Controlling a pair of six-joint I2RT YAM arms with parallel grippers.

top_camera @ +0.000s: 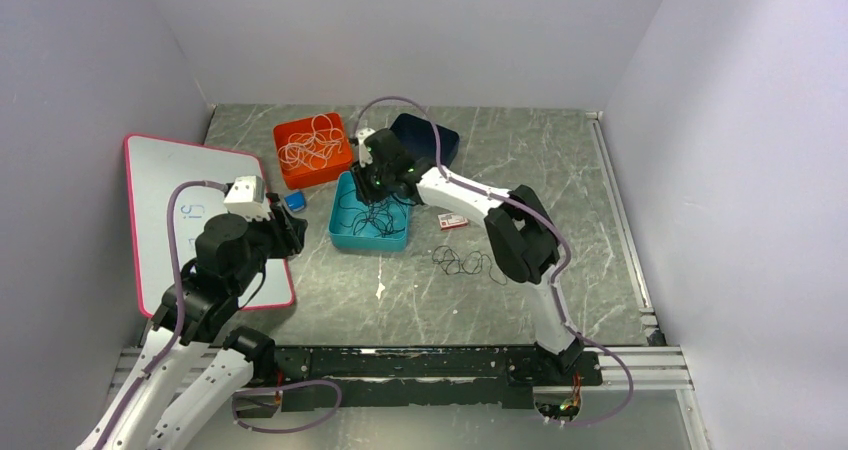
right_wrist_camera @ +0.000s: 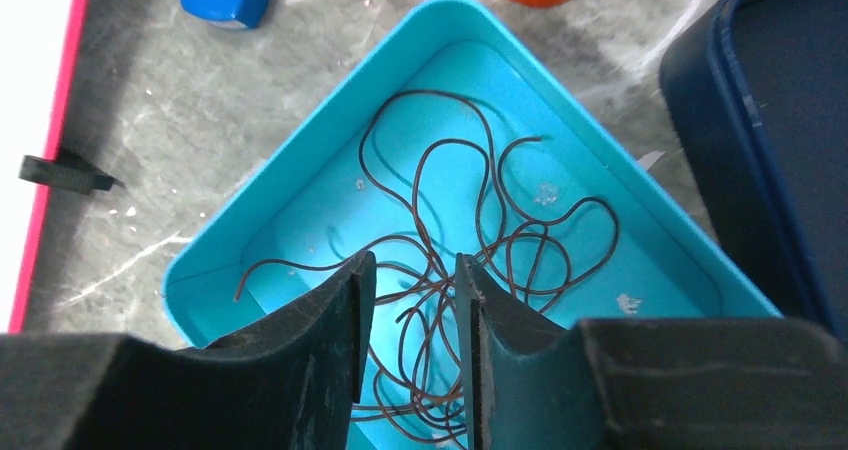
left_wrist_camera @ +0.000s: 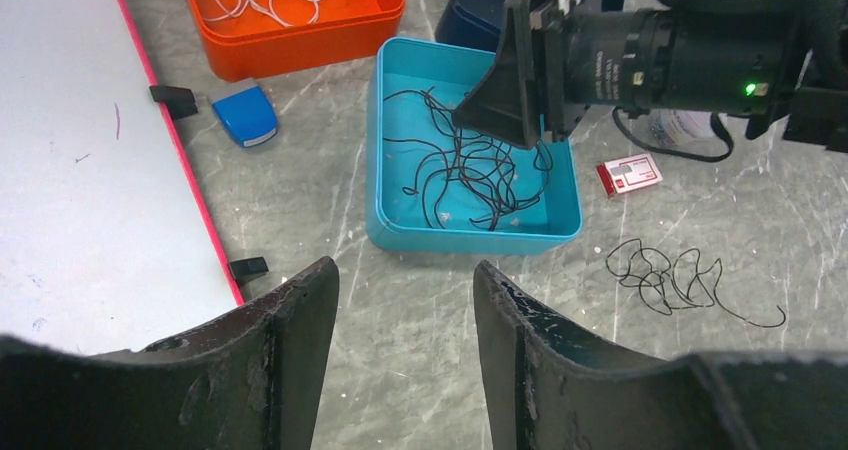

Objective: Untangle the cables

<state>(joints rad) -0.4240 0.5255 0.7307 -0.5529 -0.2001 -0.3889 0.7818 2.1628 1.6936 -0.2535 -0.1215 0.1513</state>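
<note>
Whiteboard (top_camera: 160, 185) with a pink rim lies far left, and the left gripper (left_wrist_camera: 405, 290) hangs beside it, jaws spread wide on nothing. Next comes the orange tray (top_camera: 300, 180) holding pale cables (top_camera: 312, 145), with a blue eraser (top_camera: 294, 202) just in front of it. The teal tray (left_wrist_camera: 470, 238) holds the black cables (left_wrist_camera: 465, 165), a loose knot of thin strands lying flat on its floor. The right gripper (right_wrist_camera: 412, 270) is poised directly over that knot, jaws parted by only a narrow gap and clamping nothing that shows. These strands look very light, limp and springy. They probably slide easily but catch on each other, so a grab at the dense middle would likely lift the whole clump. A free end or an outer loop near the tray wall seems the better hold. Further right are a navy tray (top_camera: 440, 135), a red card (top_camera: 452, 222) and one black cable (left_wrist_camera: 670, 275) curled alone on the table.
</note>
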